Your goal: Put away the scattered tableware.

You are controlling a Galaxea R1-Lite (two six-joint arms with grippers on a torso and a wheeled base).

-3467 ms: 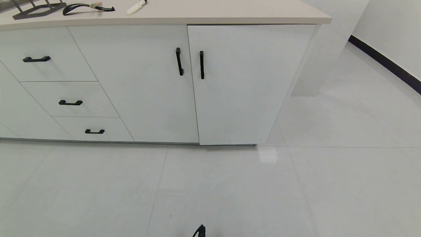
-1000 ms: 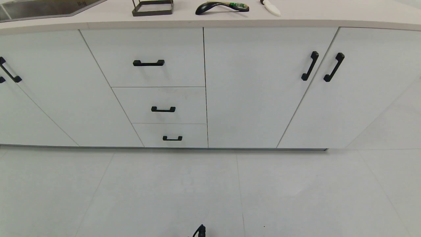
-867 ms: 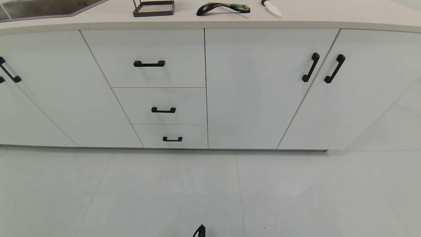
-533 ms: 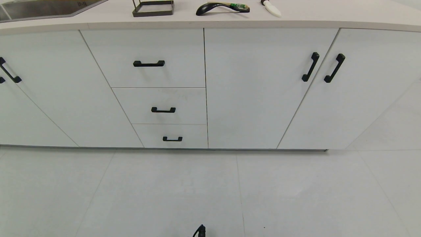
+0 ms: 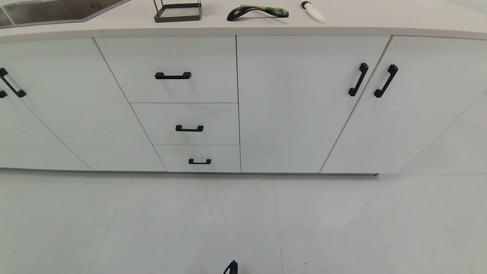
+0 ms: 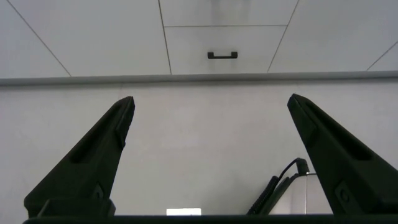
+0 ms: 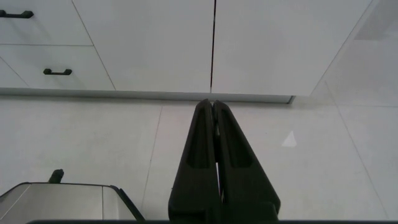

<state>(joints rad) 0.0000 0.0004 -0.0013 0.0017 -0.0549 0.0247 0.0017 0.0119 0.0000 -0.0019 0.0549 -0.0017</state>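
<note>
Left to right on the counter [image 5: 380, 21], back from its front edge, lie the sink [image 5: 57, 9], wire rack [image 5: 177, 11], black ladle [image 5: 243, 10] and white knife [image 5: 314, 13]. My left gripper [image 6: 210, 98] hangs low over the floor with fingers spread, and my right gripper [image 7: 213, 104] has its fingers pressed together. I judge that reaching from this far off could clip the front edge or nudge the knife off it. Since 3.5 s ago my head camera has swung, bringing the sink into view, while the tableware itself has not moved.

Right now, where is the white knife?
The white knife lies on the countertop in the head view, just right of the black spoon.
</note>
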